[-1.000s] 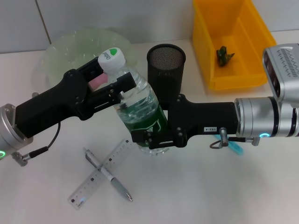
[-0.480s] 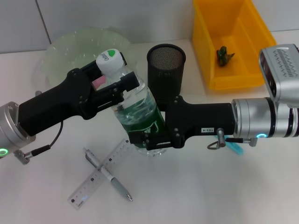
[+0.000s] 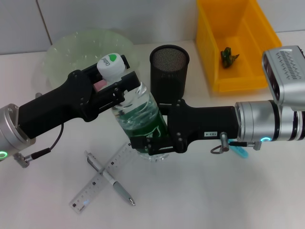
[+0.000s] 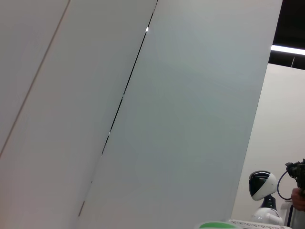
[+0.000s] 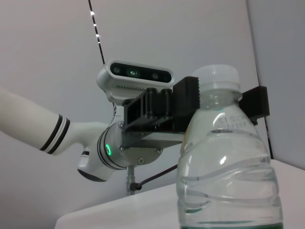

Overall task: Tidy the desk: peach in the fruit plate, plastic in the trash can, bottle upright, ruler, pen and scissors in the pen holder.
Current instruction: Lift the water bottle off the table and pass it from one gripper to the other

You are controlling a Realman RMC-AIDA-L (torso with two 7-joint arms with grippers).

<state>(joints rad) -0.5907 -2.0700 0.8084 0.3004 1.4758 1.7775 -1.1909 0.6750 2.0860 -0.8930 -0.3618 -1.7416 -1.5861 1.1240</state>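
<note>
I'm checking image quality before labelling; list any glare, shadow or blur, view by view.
Head view: even light, sharp; soft shadows under both arms, small highlights on the bottle. Left wrist view: mostly bare wall, nothing of the desk; a bright ceiling strip at one edge. Right wrist view: the bottle is close and slightly soft, with the left gripper behind its neck.

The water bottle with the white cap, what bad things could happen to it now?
The clear plastic water bottle with the green label leans, with the left gripper closing around its neck and the right gripper holding its base. If the right gripper lets go early, it might topple onto the black mesh pen holder or the clear ruler.
</note>
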